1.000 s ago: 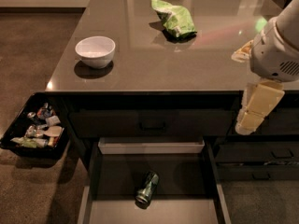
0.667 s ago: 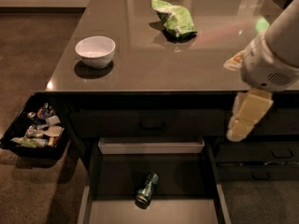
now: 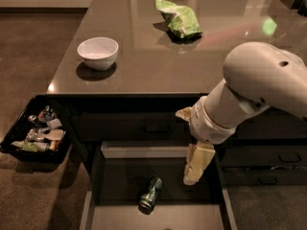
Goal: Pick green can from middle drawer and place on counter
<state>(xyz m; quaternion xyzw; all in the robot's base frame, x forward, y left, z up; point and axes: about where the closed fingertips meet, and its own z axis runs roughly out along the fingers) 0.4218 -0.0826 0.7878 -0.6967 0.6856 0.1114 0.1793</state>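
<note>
Lining up the gripper [image 3: 195, 164] with the can [image 3: 150, 193] is the relation to check before you command the next move. The can lies on its side on the floor of the open middle drawer [image 3: 120, 181], near the centre and toward the front, clear of both side walls. Its long axis runs roughly front to back, skewed slightly so that the far end points right and the near end points left in the view. The gripper hangs pointing downward over the right-hand part of the drawer, close to the pale back edge. From the gripper, the can therefore lies to the left, nearer the drawer front, and lower. The two are apart, and the can is not in its grasp. The gripper is released, so you need not open it before descending. Expect the next move to be a shift left and toward the drawer front, then a descent. Set the closing direction across the can's short axis, because a grip along the long axis would probably slip. The counter [image 3: 158, 66] is the placement surface.
</note>
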